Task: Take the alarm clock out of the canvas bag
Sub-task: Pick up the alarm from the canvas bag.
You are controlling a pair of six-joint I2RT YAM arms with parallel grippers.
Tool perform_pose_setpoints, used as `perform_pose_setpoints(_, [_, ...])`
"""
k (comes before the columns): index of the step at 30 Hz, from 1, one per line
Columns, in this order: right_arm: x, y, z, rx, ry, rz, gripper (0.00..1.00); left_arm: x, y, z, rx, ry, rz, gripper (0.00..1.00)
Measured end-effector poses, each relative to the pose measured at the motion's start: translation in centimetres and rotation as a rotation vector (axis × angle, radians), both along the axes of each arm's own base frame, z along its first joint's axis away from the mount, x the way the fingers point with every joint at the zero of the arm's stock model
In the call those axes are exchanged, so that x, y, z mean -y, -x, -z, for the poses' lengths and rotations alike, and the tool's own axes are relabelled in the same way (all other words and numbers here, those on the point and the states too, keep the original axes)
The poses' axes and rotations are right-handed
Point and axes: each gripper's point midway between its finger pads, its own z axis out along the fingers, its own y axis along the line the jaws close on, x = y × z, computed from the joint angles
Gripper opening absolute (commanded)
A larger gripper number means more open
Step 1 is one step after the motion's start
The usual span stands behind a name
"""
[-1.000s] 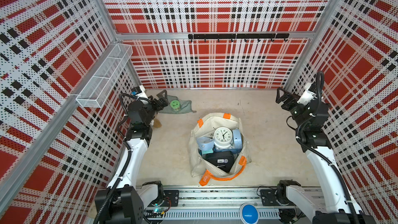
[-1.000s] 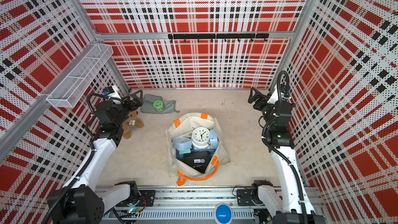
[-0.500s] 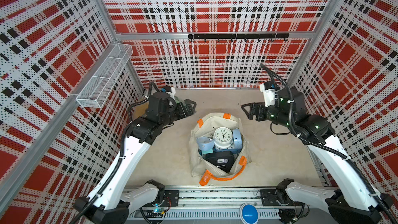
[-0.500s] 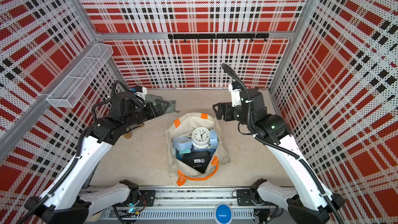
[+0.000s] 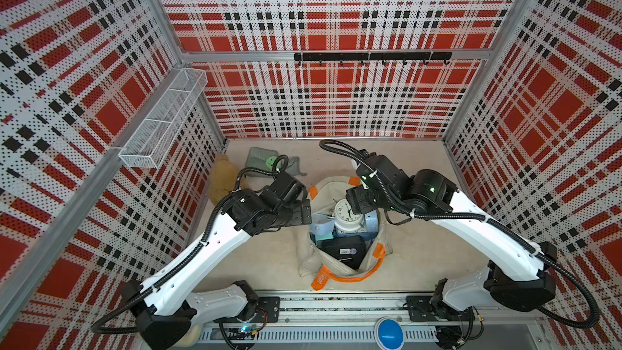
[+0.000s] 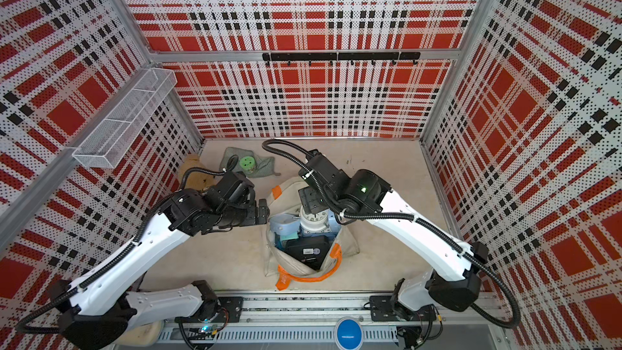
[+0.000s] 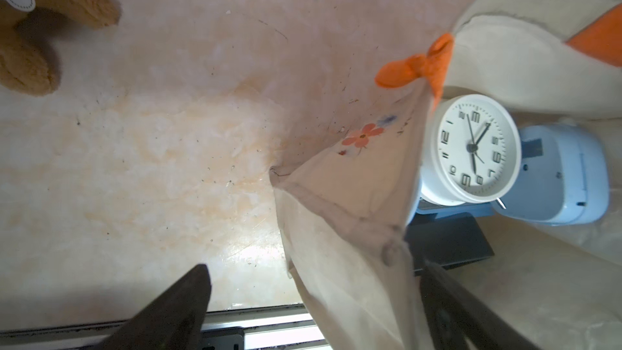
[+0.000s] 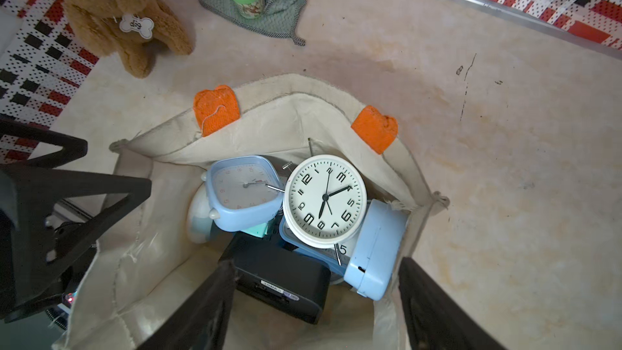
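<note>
Now my right hand (image 8: 317, 260) hangs spread above the canvas bag (image 8: 269, 129), pinching nothing. The white alarm clock (image 8: 324, 202) lies inside the bag, atop other clocks (image 8: 242, 193). My left hand (image 7: 314, 265), spread too, straddles the bag's rim.

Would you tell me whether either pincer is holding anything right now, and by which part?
Nothing is held. The left pincer stands open astride the canvas bag wall; the right pincer hangs open over the white alarm clock.

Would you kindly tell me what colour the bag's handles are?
Bright orange handles, clearest in a top view.
</note>
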Motion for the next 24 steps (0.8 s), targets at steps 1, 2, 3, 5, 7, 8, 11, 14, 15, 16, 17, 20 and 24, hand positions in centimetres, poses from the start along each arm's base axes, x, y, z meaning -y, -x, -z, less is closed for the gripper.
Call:
perform_pose_setpoints(1, [-0.2, 0.0, 0.2, -0.008, -0.005, 0.008, 0.77, 0.1, -0.1, 0.1, -0.002, 0.009, -0.003, 1.0])
perform_pose_setpoints(2, [-0.3, 0.0, 0.4, -0.015, -0.01, 0.013, 0.77, 0.2, -0.2, 0.2, -0.001, 0.018, -0.005, 0.99])
perform_pose_setpoints(3, [-0.5, 0.0, 0.5, -0.022, -0.02, 0.019, 0.77, 0.4, -0.4, 0.3, 0.003, 0.027, -0.004, 0.99])
perform_pose_setpoints(5, [-0.9, 0.2, 1.0, -0.04, -0.038, 0.024, 0.79, 0.9, -0.7, 0.3, 0.006, 0.045, 0.0, 0.99])
perform_pose_setpoints(7, [-1.5, 0.6, 2.0, -0.068, -0.053, 0.025, 0.8, 1.4, -1.1, 0.5, 0.013, 0.063, 0.006, 1.0])
perform_pose_setpoints(8, [-1.7, 0.7, 2.7, -0.084, -0.055, 0.028, 0.8, 1.6, -1.3, 0.6, 0.012, 0.07, 0.008, 0.99])
perform_pose_setpoints(11, [-1.8, 1.2, 4.9, -0.136, -0.041, 0.041, 0.81, 2.1, -1.8, 1.2, 0.006, 0.082, 0.01, 0.85])
perform_pose_setpoints(14, [-1.4, 1.4, 6.4, -0.168, -0.025, 0.065, 0.81, 2.5, -2.1, 1.8, 0.002, 0.087, 0.018, 0.67])
perform_pose_setpoints(15, [-1.3, 1.5, 6.7, -0.171, -0.021, 0.076, 0.81, 2.5, -2.1, 2.0, 0.0, 0.088, 0.018, 0.61])
perform_pose_setpoints(16, [-1.1, 1.4, 6.9, -0.172, -0.015, 0.088, 0.81, 2.6, -2.1, 2.2, -0.004, 0.087, 0.022, 0.55])
perform_pose_setpoints(17, [-0.9, 1.4, 7.1, -0.173, -0.009, 0.101, 0.81, 2.6, -2.0, 2.4, -0.007, 0.086, 0.023, 0.51])
perform_pose_setpoints(20, [0.2, 1.3, 8.0, -0.175, 0.029, 0.147, 0.8, 2.8, -1.8, 2.7, -0.011, 0.081, 0.035, 0.39])
perform_pose_setpoints(24, [2.0, 1.1, 9.3, -0.178, 0.093, 0.206, 0.83, 3.8, -1.0, 2.7, -0.008, 0.074, 0.078, 0.22])
